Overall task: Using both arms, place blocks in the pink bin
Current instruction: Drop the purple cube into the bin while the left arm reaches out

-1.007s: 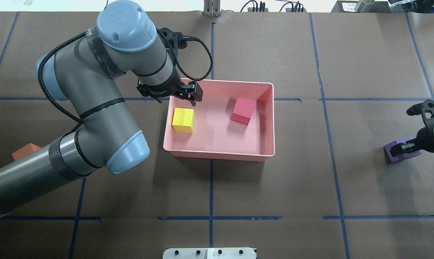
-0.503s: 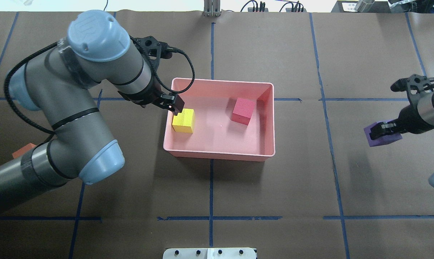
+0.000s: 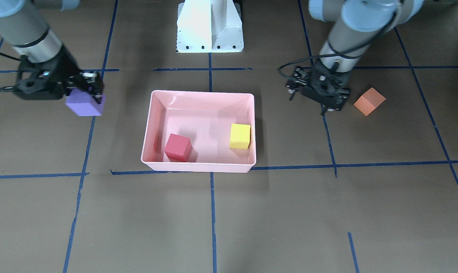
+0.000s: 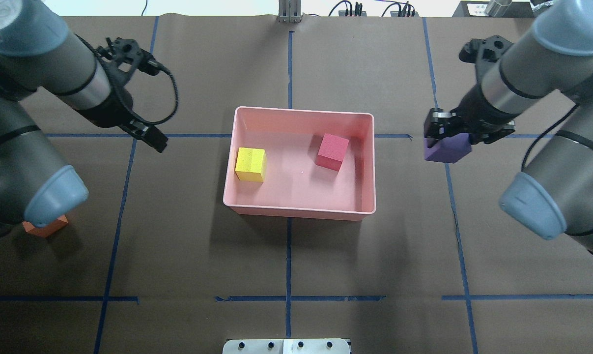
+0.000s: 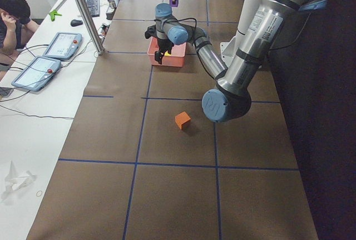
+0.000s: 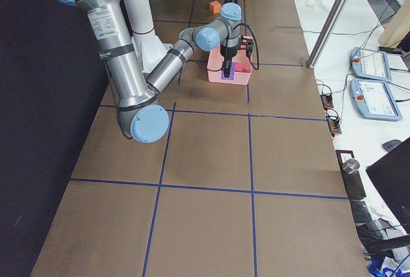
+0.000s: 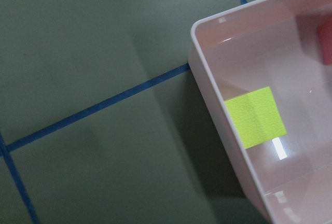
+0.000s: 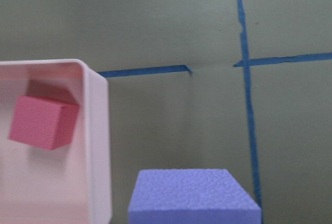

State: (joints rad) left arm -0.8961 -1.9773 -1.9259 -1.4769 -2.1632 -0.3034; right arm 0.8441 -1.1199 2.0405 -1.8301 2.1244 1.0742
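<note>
The pink bin (image 4: 301,112) sits mid-table and holds the yellow-green block (image 4: 250,164) at its left and the red block (image 4: 332,151) at its right; both also show in the front view (image 3: 240,136) (image 3: 177,147). My right gripper (image 4: 451,140) is shut on the purple block (image 4: 446,151) and holds it above the table, just right of the bin's right wall. My left gripper (image 4: 154,140) is open and empty, left of the bin and apart from it. The orange block (image 4: 45,226) lies on the table far left, partly hidden under my left arm's elbow.
The white pedestal base (image 3: 210,26) stands at the table's near edge. Blue tape lines cross the brown table cover. In the exterior left view a seated operator (image 5: 14,12) and tablets (image 5: 61,44) are beside the table's far side.
My left gripper has drawn back out of the bin to the left, leaving the yellow-green block inside. My right gripper has lifted the purple block and carried it left, up to the bin's right side.
</note>
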